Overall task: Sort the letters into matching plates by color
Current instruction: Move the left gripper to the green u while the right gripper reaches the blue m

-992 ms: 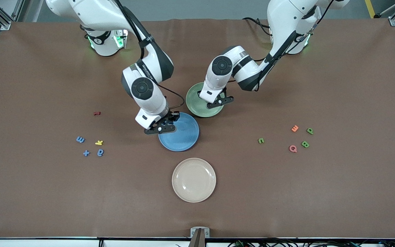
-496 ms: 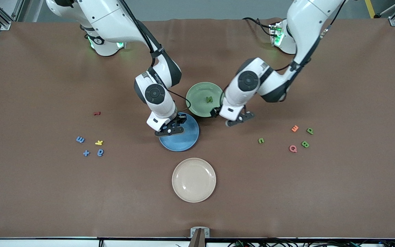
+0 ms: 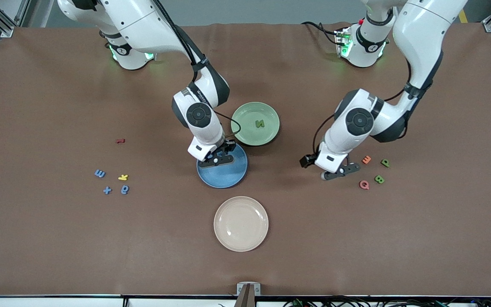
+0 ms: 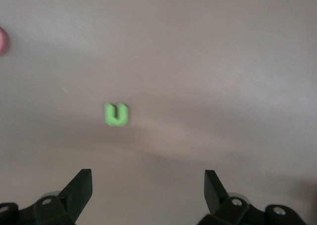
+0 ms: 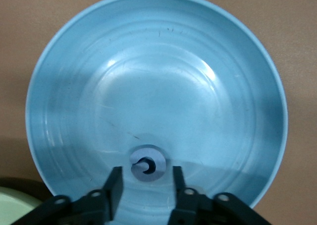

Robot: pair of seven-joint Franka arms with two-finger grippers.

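Right wrist view has the right gripper (image 5: 146,174) low over the blue plate (image 5: 148,61). Its fingers are parted narrowly, and a blue letter (image 5: 146,165) lies flat on the plate between them, apparently free. The piece is light, so it could cling to a finger as the gripper lifts and ride back out.

The left gripper (image 4: 147,178) hangs over the green U (image 4: 117,114) on the worktop with its fingers spread wide. A piece that flat may skid or tip if the fingers close off-centre.

Reading the front view as a dial around that gripper (image 3: 340,172), the orange letter (image 3: 366,160) sits at 2 o'clock and the pink Q (image 3: 364,184) at 4 o'clock, both near enough to be nudged.

The green plate (image 3: 247,128), holding a green N (image 3: 260,123), is at 1 o'clock from the blue plate, so a delivery there would probably bring the two arms close together. The cream plate (image 3: 241,224) lies at 6 o'clock, out of the way.
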